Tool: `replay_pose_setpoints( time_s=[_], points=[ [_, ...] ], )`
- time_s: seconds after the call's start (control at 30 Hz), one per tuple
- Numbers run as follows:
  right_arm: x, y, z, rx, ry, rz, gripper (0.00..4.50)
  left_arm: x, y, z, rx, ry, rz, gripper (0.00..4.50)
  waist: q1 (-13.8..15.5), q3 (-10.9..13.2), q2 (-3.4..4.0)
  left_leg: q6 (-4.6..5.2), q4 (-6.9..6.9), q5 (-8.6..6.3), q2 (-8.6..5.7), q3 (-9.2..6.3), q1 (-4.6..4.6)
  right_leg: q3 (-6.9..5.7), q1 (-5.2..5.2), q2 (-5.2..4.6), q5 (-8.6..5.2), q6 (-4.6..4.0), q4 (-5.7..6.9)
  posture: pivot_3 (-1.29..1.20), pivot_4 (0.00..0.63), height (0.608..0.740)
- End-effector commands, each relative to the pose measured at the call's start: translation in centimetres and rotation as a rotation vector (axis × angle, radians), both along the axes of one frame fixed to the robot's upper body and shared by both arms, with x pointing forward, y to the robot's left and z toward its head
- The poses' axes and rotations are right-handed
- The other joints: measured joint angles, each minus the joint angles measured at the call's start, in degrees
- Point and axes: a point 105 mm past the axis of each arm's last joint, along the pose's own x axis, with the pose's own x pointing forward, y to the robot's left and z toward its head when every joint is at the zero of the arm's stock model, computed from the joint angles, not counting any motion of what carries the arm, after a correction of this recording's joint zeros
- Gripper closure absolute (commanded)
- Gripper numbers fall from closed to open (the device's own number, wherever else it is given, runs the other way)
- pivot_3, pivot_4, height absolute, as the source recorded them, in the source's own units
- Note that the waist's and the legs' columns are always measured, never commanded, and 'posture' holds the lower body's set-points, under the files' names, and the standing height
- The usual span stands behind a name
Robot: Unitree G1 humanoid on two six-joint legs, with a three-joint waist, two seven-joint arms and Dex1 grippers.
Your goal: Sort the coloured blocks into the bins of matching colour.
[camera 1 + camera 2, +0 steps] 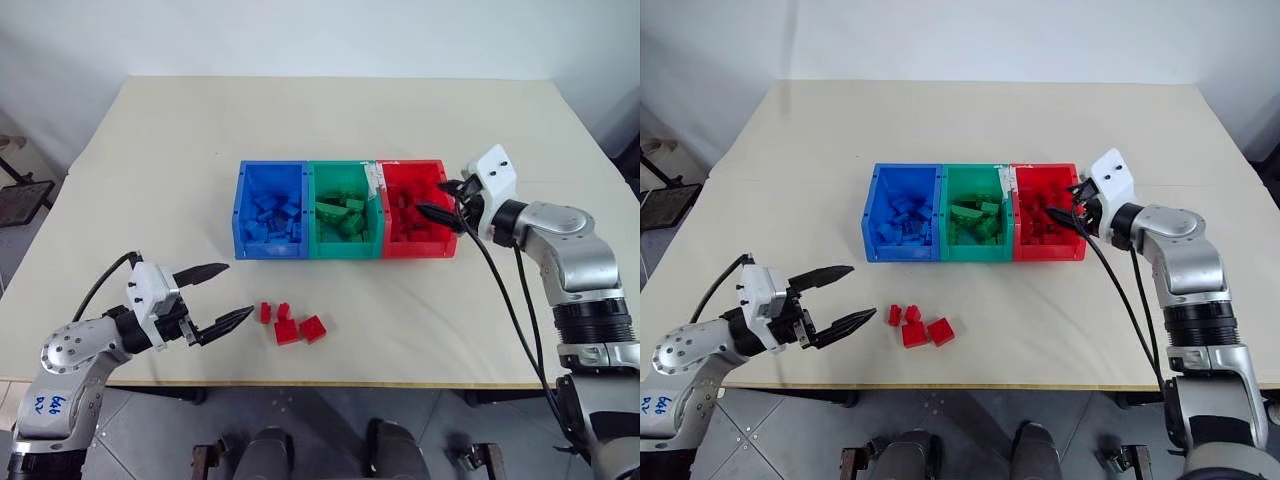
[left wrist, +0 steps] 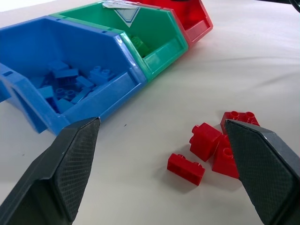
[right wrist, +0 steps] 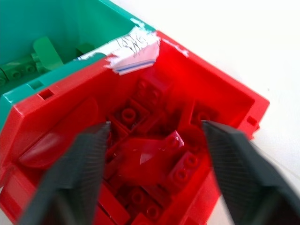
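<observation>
Red blocks [image 1: 291,324] loose on table [image 1: 150,150]; left gripper [image 1: 215,297] spread beside them; right gripper [image 1: 440,200] parted, empty, over red bin [image 1: 440,250].

Bins [image 1: 345,212], red blocks [image 1: 290,324] on table [image 1: 150,170]

Silver-grey arms [image 1: 560,240], white wrist housings, black cables, black textured tool fingers [image 2: 70,164].

Bins [image 1: 340,250] blue, green, red; loose blocks [image 1: 290,324] bright red; table [image 1: 150,180] cream.
</observation>
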Motion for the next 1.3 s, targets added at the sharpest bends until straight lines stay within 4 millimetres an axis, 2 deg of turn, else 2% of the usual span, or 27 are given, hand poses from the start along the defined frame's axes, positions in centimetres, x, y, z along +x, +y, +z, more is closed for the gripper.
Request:
replay_pose_setpoints(
  time_s=[0.03, 0.1, 0.2, 0.3, 0.4, 0.67, 0.87, 1.0, 1.13, 1.3],
  points=[
    [-2.3, 0.6, 2.4, 0.024, -0.141, 0.153, 0.05, -0.1, 1.0, 0.8, -0.028, 0.015, 0.022, 0.00, 0.27, 0.00, 0.00, 0.00, 0.00, 0.00, 0.00, 0.00, 0.00, 0.00, 0.00, 0.00, 0.00, 0.00, 0.01, 0.00, 0.150, 0.740],
    [-5.1, 0.9, 2.2, 0.026, -0.192, 0.332, 0.05, -0.1, 1.6, 0.6, -0.012, 0.031, 0.026, 0.00, 0.42, 0.00, -0.01, 0.00, -0.01, 0.00, 0.00, -0.03, -0.01, -0.02, 0.01, 0.00, 0.00, 0.00, 0.00, 0.00, 0.150, 0.740],
    [-8.4, 0.1, -0.1, -0.023, -0.117, 0.488, 0.05, 0.2, 3.3, 0.1, 0.059, 0.039, 0.047, 0.00, 0.56, 0.00, -0.01, 0.02, -0.03, -0.02, -0.01, -0.03, 0.00, -0.04, 0.06, -0.01, 0.01, 0.01, -0.06, 0.00, 0.150, 0.740],
    [-10.8, -0.7, -2.1, -0.050, 0.001, 0.542, 0.05, 0.4, 5.5, -0.8, 0.168, 0.058, 0.073, 0.00, 0.41, 0.00, 0.00, 0.03, -0.01, -0.02, -0.01, 0.03, 0.03, -0.04, 0.07, 0.00, 0.01, 0.01, -0.06, 0.00, 0.150, 0.740],
    [-11.8, -1.0, -3.0, -0.078, 0.018, 0.541, 0.05, -0.2, 5.7, -1.8, 0.283, 0.084, 0.010, 0.00, -0.06, 0.01, 0.00, 0.03, -0.02, -0.02, 0.03, 0.11, 0.11, -0.01, 0.07, 0.01, 0.00, 0.00, -0.04, 0.00, 0.150, 0.740],
    [-13.3, -0.6, -4.1, -0.066, 0.035, 0.534, 0.05, -1.2, 0.0, -0.7, 0.229, 0.076, -0.238, 0.00, 0.77, 0.03, 0.02, 0.02, 0.01, -0.03, 0.04, 0.11, 0.08, 0.02, 0.07, -0.01, 0.00, 0.00, -0.03, 0.00, 0.150, 0.740],
    [-14.2, -1.7, -4.1, -0.092, 0.045, 0.500, 0.05, -1.8, -4.3, -0.6, 0.237, 0.092, -0.402, 0.00, 1.25, 0.02, 0.02, 0.02, 0.06, -0.02, 0.02, 0.12, 0.08, 0.02, 0.09, -0.01, 0.01, -0.01, -0.02, 0.00, 0.150, 0.740],
    [-14.6, -2.0, -4.2, -0.099, 0.050, 0.479, 0.05, -1.2, -5.5, -0.8, 0.287, 0.097, -0.402, 0.00, 1.41, 0.02, 0.02, 0.02, 0.06, -0.02, 0.03, 0.12, 0.11, 0.02, 0.09, 0.00, 0.01, -0.01, 0.00, 0.00, 0.150, 0.740],
    [-14.9, -2.6, -4.8, -0.120, 0.072, 0.451, 0.05, -0.1, -8.6, -1.0, 0.323, 0.137, -0.403, 0.00, 2.03, 0.03, 0.02, 0.02, 0.09, -0.02, 0.01, 0.12, 0.09, 0.03, 0.11, -0.01, 0.01, -0.01, -0.02, 0.00, 0.150, 0.740],
    [-15.3, -2.8, -4.9, -0.128, 0.094, 0.445, 0.05, 1.1, -10.5, -1.7, 0.412, 0.216, -0.335, 0.00, 1.89, 0.03, 0.01, 0.03, 0.10, -0.03, -0.03, 0.08, 0.05, 0.02, 0.13, -0.01, 0.01, 0.00, -0.04, 0.00, 0.150, 0.740]
  ],
)
